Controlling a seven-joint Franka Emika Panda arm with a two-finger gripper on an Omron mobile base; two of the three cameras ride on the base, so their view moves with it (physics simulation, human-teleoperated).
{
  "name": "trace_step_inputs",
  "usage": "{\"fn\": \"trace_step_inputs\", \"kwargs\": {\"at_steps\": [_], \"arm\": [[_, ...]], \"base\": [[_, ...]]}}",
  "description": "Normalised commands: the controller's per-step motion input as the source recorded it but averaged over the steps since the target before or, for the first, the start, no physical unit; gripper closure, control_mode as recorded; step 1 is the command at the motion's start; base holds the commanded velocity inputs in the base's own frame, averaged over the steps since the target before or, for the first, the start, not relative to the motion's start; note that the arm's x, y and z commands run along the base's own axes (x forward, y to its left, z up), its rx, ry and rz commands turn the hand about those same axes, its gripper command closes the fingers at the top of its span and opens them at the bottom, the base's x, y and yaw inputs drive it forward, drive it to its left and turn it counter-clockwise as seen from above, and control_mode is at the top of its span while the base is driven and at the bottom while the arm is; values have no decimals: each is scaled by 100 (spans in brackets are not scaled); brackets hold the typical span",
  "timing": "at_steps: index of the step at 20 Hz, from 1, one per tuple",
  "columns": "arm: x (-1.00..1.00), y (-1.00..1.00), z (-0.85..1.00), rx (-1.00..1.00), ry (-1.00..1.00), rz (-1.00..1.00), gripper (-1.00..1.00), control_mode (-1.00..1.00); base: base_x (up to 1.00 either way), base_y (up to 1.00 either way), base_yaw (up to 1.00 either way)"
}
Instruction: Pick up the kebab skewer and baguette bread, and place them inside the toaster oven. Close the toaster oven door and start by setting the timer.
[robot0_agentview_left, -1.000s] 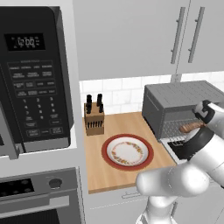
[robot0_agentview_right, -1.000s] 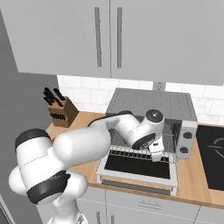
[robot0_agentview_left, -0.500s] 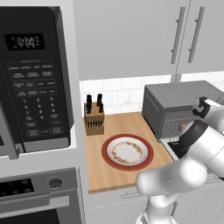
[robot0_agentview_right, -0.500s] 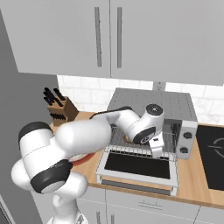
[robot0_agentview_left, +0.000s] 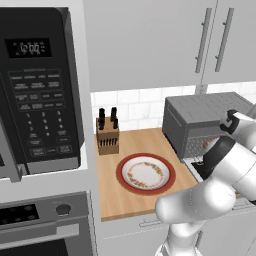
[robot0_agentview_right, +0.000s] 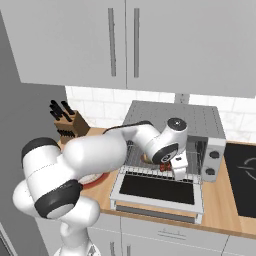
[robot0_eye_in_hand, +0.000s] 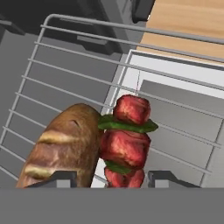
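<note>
The kebab skewer (robot0_eye_in_hand: 127, 140), red meat chunks with green pieces, lies on the wire rack (robot0_eye_in_hand: 65, 74) of the toaster oven (robot0_agentview_right: 175, 117). It touches the baguette bread (robot0_eye_in_hand: 61, 148), a golden-brown loaf to its left. My gripper (robot0_eye_in_hand: 113, 179) is open, with the skewer's near end between its dark fingertips (robot0_eye_in_hand: 65, 178). In the right base view the gripper (robot0_agentview_right: 177, 167) sits at the oven mouth, above the toaster oven door (robot0_agentview_right: 157, 190), which lies folded down flat. The grey toaster oven (robot0_agentview_left: 200, 115) also stands at the counter's right in the left base view.
An empty red-rimmed plate (robot0_agentview_left: 146, 173) sits on the wooden counter left of the oven, and a knife block (robot0_agentview_left: 107, 132) stands behind it. A black microwave (robot0_agentview_left: 35, 90) hangs at far left. A dark cooktop (robot0_agentview_right: 242, 175) lies right of the oven, whose knobs (robot0_agentview_right: 214, 155) are on its right side.
The hand has gone further in over the oven rack. Its fingers, shut on the skewer before, have parted, and the skewer now rests on the rack beside the bread.
</note>
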Motion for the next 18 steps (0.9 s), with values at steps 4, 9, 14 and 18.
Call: {"fn": "trace_step_inputs", "kwargs": {"at_steps": [4, 9, 14, 18], "arm": [[0, 0, 0, 0, 0, 0, -100, -100], [-23, 0, 18, 0, -7, 0, -100, -100], [-49, 0, 51, 0, -19, 3, -100, -100], [-26, 0, 25, -4, -15, 8, -100, -100]], "base": [[0, 0, 0], [0, 0, 0], [0, 0, 0], [0, 0, 0]]}}
